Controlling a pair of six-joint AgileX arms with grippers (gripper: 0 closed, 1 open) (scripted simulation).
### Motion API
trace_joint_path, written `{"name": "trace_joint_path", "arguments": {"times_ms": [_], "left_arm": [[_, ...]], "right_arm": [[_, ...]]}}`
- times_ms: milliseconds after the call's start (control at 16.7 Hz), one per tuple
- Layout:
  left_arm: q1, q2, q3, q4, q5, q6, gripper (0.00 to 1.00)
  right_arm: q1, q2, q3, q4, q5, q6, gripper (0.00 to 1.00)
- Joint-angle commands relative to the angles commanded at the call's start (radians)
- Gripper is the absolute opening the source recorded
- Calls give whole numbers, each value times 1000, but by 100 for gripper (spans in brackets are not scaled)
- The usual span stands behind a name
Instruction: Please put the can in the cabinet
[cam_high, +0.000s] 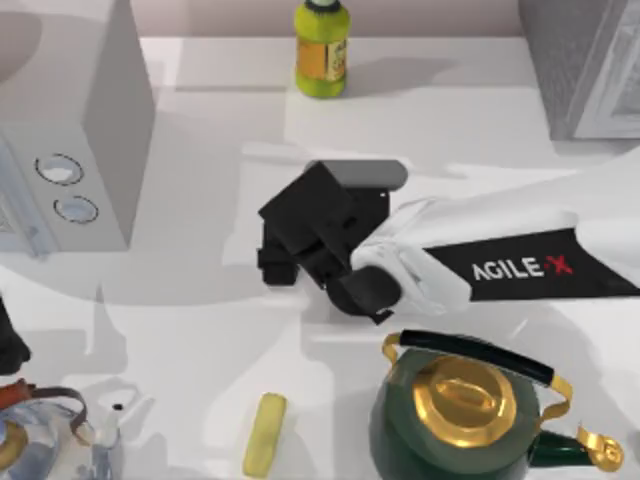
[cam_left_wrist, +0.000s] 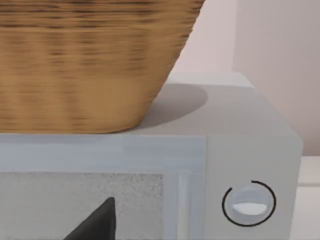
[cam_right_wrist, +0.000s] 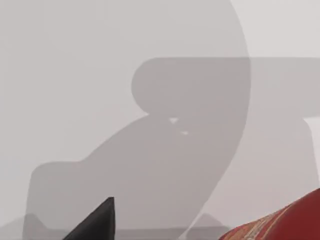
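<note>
Tabletop (cam_high: 200, 330) in white carries everything here, with the largest things at its far corners. The cabinet (cam_high: 585, 65), grey and speckled with a pale framed door, stands at the far right corner. A white box with round dials (cam_high: 75, 150) stands at the far left corner, and the left wrist view shows a woven basket (cam_left_wrist: 85, 65) on top of it. At the near edge toward the right sits a dark green kettle (cam_high: 465, 415) with gold lid and spout. A glass teapot (cam_high: 45, 440) is at the near left corner, and a yellow-green bottle (cam_high: 321, 48) stands at the far edge in the middle.

The right arm reaches across to the middle of the tabletop, where the right gripper (cam_high: 285, 255) points down. The right wrist view shows the can (cam_right_wrist: 285, 222) as a red curved side with a striped label, very close to the gripper. One cannot tell if the fingers are closed on it or how wide they stand. The left arm is parked at the left edge.

A small pale yellow piece (cam_high: 265, 432) lies near the near edge.

The can is probably light, stiff but thin-walled, and smooth, so it may slip or dent. It seems best to hold it across the middle of its round body, with moderate force.
</note>
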Motion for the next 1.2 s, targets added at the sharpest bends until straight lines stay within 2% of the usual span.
{"name": "trace_joint_path", "arguments": {"times_ms": [60,840,1200], "left_arm": [[0,0,0,0,0,0,100],[0,0,0,0,0,0,100],[0,0,0,0,0,0,100]], "right_arm": [[0,0,0,0,0,0,100],[0,0,0,0,0,0,2],[0,0,0,0,0,0,0]]}}
